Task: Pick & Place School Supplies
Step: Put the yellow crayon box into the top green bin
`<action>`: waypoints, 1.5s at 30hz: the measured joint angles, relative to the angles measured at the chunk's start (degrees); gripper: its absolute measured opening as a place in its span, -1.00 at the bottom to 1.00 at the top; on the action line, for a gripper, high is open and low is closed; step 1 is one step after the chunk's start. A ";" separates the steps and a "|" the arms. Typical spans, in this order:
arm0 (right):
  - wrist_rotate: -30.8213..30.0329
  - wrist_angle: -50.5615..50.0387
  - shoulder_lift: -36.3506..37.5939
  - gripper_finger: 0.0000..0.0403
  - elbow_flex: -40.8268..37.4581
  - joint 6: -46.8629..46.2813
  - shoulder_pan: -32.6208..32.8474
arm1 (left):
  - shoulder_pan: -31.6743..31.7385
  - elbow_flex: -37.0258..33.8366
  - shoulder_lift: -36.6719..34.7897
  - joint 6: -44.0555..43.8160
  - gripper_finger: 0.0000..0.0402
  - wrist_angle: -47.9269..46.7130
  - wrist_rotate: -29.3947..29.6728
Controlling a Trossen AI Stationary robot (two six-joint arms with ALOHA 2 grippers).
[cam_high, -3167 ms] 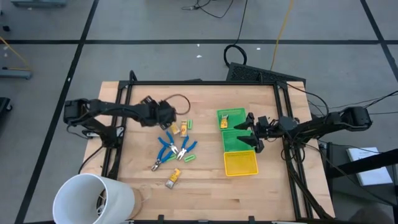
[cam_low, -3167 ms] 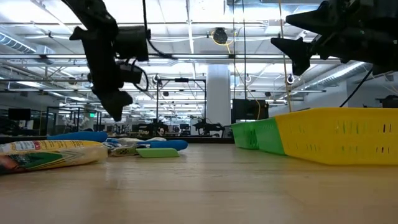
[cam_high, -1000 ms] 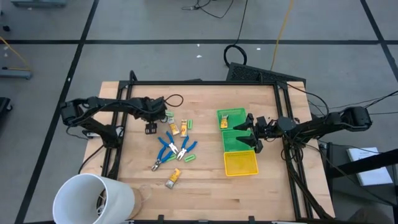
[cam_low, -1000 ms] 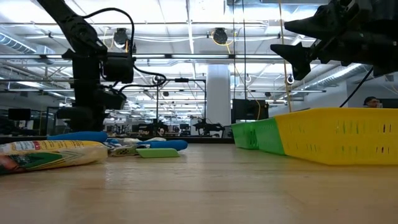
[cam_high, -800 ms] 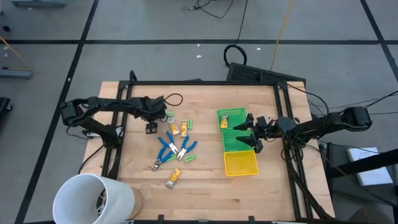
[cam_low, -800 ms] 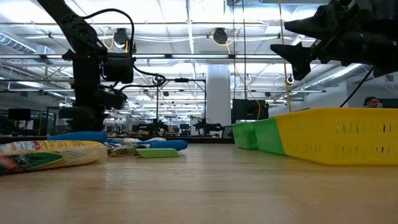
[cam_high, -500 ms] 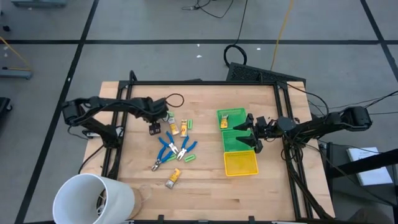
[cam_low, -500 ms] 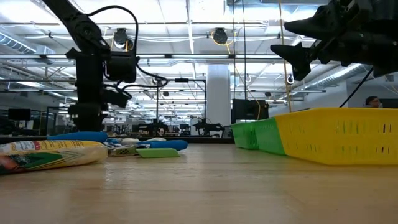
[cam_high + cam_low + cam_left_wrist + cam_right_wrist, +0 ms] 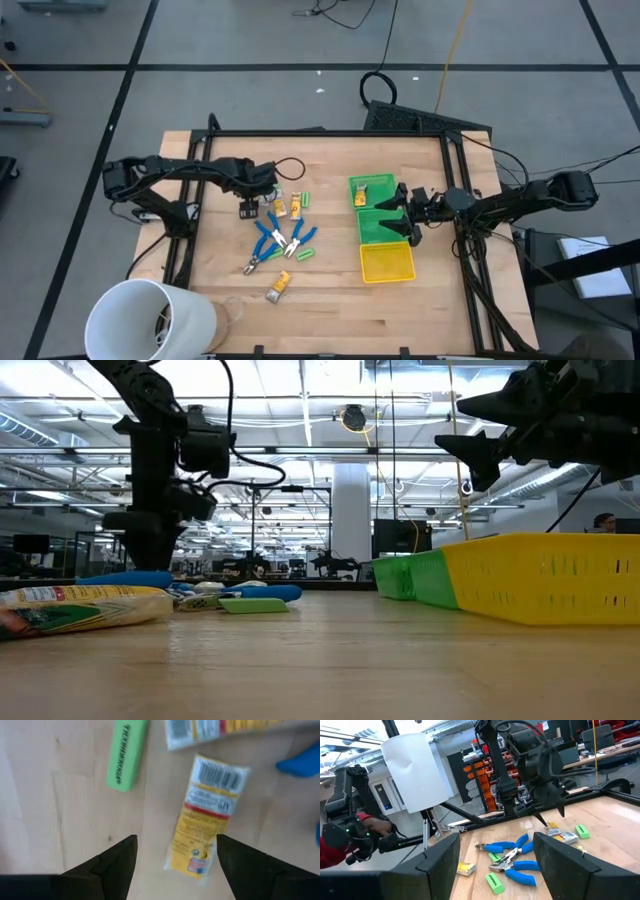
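Note:
The school supplies lie loose on the wood, left of centre: yellow-tan wrapped blocks (image 9: 281,207), bright-green pieces (image 9: 308,200) and blue-handled pliers (image 9: 270,236). My left gripper (image 9: 260,195) hovers open over their far-left end, pointing down. In the left wrist view one wrapped block (image 9: 207,832) lies flat ahead of my left gripper (image 9: 176,840), near one fingertip, and a green piece (image 9: 127,755) lies farther off. My right gripper (image 9: 405,212) hangs open above the green bins (image 9: 385,228), with the supplies far ahead of my right gripper (image 9: 496,840).
Two green bins and a yellow bin (image 9: 387,264) stand in a row right of centre; the far one (image 9: 372,190) holds a yellow item. A large white cup (image 9: 150,320) sits at the near left corner. A dark cable loop (image 9: 291,166) lies beyond the supplies. Another wrapped block (image 9: 279,287) lies nearer.
My left gripper has moved a little down toward the table, closer to the yellow wrapped blocks, staying open and pointing down. The supplies have not moved.

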State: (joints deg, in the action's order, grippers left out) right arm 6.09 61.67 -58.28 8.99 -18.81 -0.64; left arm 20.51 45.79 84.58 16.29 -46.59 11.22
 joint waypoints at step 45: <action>-0.47 -0.24 0.00 0.20 0.02 -0.45 0.02 | 5.55 -1.80 -0.96 -6.02 -0.38 3.45 -5.05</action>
State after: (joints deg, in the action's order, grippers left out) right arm 5.62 61.43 -58.28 9.02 -19.26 -0.63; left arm 26.05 43.99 83.61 10.27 -43.14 6.17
